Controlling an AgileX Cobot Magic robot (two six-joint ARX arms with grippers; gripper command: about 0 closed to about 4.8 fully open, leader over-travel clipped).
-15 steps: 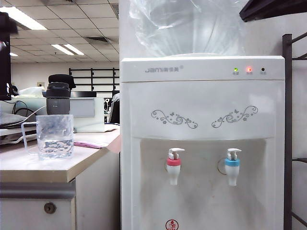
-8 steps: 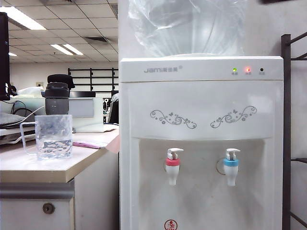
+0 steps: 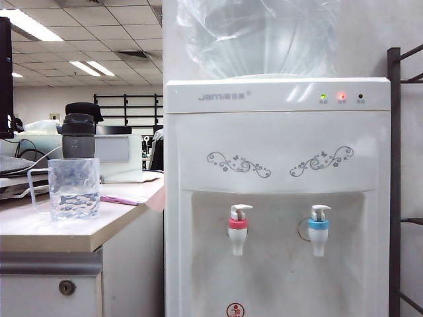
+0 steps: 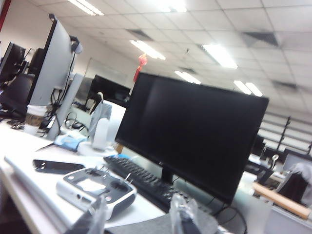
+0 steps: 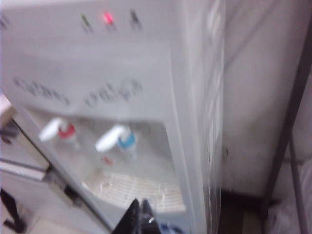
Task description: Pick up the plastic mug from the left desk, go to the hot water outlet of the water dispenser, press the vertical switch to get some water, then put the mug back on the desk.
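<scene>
Office desk (image 3: 39, 228) bears the plastic mug (image 3: 74, 187); right pincer (image 5: 141, 214) clenched, left pincer (image 4: 141, 217) empty, parted.

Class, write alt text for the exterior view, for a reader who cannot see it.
A white water dispenser fills the frame, its red-collared hot water outlet left of a blue-collared tap. On the left desk stands the plastic mug, a dark bottle behind it. No robot hand shows.

Left gripper (image 4: 141, 217), fingers parted, pokes in at 6 o'clock in its own wrist view; right gripper (image 5: 140, 214), closed, likewise.
</scene>
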